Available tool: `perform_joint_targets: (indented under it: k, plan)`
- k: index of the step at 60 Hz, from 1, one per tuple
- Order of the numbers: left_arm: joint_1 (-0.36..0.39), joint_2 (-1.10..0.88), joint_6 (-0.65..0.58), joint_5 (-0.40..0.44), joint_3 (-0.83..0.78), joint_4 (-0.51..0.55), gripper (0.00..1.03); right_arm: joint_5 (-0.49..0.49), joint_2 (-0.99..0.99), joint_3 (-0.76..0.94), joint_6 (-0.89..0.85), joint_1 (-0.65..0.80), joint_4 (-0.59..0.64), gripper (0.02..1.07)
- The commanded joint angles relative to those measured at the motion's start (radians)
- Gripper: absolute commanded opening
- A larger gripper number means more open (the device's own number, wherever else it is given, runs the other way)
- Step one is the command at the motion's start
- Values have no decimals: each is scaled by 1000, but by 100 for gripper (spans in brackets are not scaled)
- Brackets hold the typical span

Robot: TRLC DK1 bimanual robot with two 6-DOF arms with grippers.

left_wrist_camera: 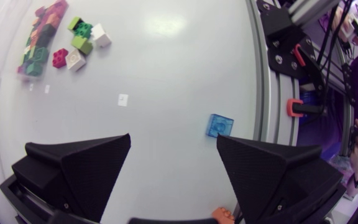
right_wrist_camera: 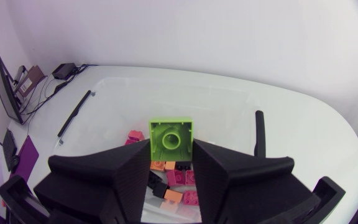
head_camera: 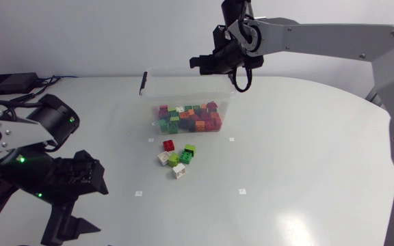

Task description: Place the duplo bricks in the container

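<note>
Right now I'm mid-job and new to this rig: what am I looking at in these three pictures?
Two robot arms work at a white table. One picture looks down from overhead; the other two come from cameras on each arm's wrist. The right gripper holds a lime brick above the clear container, which is partly filled with bricks. The left gripper is open and empty; a blue brick lies ahead of it. A few loose bricks lie near the container.
</note>
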State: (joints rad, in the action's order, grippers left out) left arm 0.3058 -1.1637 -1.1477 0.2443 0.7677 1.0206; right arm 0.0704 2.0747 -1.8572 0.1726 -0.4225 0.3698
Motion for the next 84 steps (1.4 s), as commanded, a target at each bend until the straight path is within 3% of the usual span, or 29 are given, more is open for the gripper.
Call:
perform_joint_targets:
  k: [1,9,14,37,56,67,84]
  plan:
    - [35,16,-49,-11,-57,22,94,-32,51,-56,2,5,-12,51]
    - [70,9,-49,-17,-99,19,93,-64,56,-77,-5,-1,-8,82]
    - [82,1,-50,-17,-122,13,93,-72,24,-57,-8,-5,-3,91]
    - [151,-65,-21,-16,-225,-125,91,-63,-263,293,-65,-38,-81,91]
    - [184,-131,9,-10,-268,-237,81,-58,-524,647,-131,-124,-149,91]
    - [204,-188,36,-8,-292,-310,72,-54,-611,816,-150,-180,-181,91]
    - [200,-228,59,12,-301,-363,37,-41,-544,900,-147,-260,-195,90]
